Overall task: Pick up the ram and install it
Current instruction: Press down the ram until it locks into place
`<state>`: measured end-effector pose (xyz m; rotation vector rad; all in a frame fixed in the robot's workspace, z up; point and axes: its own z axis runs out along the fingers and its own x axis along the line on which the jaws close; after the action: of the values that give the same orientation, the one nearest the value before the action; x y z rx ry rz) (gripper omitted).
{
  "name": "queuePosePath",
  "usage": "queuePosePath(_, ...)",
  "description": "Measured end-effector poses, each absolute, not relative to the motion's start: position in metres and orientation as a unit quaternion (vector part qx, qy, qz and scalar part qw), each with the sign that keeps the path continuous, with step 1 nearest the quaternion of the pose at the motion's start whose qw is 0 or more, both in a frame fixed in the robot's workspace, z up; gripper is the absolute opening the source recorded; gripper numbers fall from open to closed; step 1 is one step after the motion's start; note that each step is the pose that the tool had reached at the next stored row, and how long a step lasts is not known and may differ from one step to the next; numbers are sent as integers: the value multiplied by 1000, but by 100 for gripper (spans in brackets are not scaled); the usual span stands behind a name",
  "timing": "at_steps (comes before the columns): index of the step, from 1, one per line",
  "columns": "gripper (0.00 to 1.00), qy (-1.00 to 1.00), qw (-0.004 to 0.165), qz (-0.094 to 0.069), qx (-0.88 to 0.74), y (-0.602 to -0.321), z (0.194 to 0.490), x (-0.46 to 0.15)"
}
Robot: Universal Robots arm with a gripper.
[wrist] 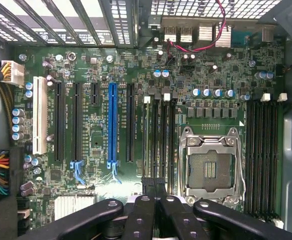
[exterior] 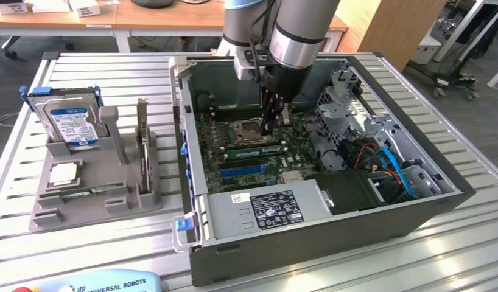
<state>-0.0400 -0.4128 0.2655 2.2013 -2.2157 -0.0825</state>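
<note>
Directly beneath the gripper (exterior: pixel 273 126), inside the open computer case (exterior: pixel 314 234), lies the motherboard (wrist: pixel 85 65), with the fingertips (wrist: pixel 148 192) hovering above the row of memory slots (wrist: pixel 161 135) just beside the empty processor socket (wrist: pixel 213 167). The jaws are clenched, the two black fingertips pressed together with no gap visible in the wrist view. In the exterior view, the ram (exterior: pixel 251 148) appears as a green stick standing on edge in the slots beside the socket, one end below the fingertips; the tips do not touch it. Well apart from the gripper, outside the case toward the exterior view's left, a grey holder (exterior: pixel 91 207) carries a blue-labelled hard drive (exterior: pixel 69 123) and a square silver processor chip (exterior: pixel 63 174).
</note>
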Motion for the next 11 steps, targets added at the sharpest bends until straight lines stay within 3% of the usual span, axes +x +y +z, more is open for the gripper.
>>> queuePosePath(11,10,-737,8,-27,675,-413,265,-40)
